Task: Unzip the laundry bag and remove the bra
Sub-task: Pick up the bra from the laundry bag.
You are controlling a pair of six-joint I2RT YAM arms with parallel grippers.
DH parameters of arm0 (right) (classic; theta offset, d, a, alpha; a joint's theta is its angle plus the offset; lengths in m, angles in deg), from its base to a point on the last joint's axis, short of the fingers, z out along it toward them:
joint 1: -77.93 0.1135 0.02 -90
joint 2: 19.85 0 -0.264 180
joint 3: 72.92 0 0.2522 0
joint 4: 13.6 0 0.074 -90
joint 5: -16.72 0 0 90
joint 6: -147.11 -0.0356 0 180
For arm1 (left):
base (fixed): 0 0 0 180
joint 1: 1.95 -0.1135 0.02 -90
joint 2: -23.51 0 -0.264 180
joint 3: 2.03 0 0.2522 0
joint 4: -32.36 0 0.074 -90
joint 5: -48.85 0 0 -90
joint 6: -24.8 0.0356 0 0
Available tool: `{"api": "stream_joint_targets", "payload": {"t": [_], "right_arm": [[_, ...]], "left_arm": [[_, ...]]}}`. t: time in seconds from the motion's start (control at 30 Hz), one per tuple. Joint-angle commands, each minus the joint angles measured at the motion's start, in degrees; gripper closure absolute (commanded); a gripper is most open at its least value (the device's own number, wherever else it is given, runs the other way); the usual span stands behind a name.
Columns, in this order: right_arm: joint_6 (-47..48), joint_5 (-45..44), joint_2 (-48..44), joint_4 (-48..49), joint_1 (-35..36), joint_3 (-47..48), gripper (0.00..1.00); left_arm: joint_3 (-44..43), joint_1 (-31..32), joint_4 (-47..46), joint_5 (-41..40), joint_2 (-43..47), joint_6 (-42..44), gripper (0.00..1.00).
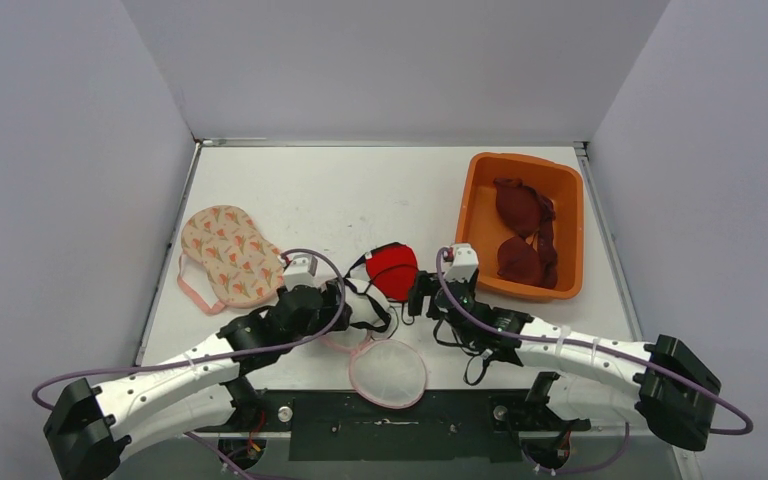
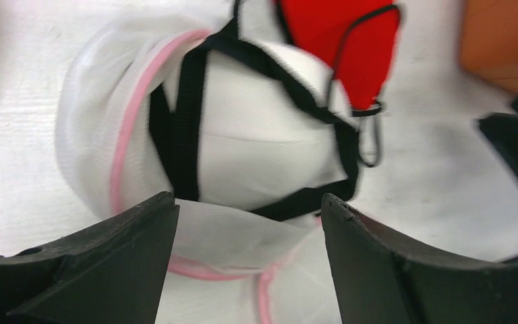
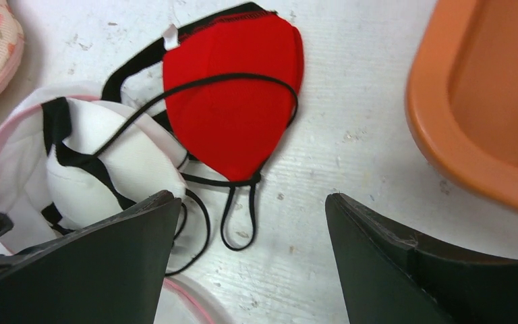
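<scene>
Since the laundry bag [image 2: 91,128] lies unzipped just ahead of the left gripper [image 2: 248,202], whose fingers are spread and grip nothing, the bra [image 3: 233,101] is half out. Its white cup [image 2: 263,148] seems still nested in mesh, though the view is blurred. The right gripper [image 3: 251,199], fingers likewise spread, hovers with the red cup [image 1: 393,270] just beyond its fingertips on the table [image 3: 351,101], well placed to draw it clear.

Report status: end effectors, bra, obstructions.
Left end effector open, right end effector open, neither gripping. Laundry bag unzipped; bra half out onto table. No obstruction seen.
</scene>
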Motion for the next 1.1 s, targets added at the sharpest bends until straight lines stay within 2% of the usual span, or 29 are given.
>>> {"api": "stream_joint_targets", "payload": {"t": [0.0,0.17,0.33,0.63,0.83,1.07], "right_arm": [[3.7,2.2,3.5,3.1,-2.6,7.5,0.19],[6.1,6.6,12.6,2.7,-7.7,16.1,0.19],[7.3,11.0,22.7,3.0,-12.4,23.3,0.18],[6.3,18.3,32.5,5.1,-19.5,28.5,0.18],[5.6,22.7,37.9,4.7,-21.7,31.3,0.18],[5.0,24.0,41.2,1.9,-22.5,33.0,0.17]], "left_arm": [[-7.9,-0.5,0.0,5.5,4.0,1.5,0.24],[-10.6,-0.6,-10.3,11.8,-1.8,1.5,0.24],[-9.7,-1.6,-21.2,11.9,-10.6,1.2,0.3],[-10.1,-6.1,-35.9,13.1,-25.9,0.3,0.4],[-12.1,-7.6,-37.8,13.7,-34.5,0.5,0.46],[-12.1,-8.6,-35.1,10.1,-38.9,0.1,0.53]]}}
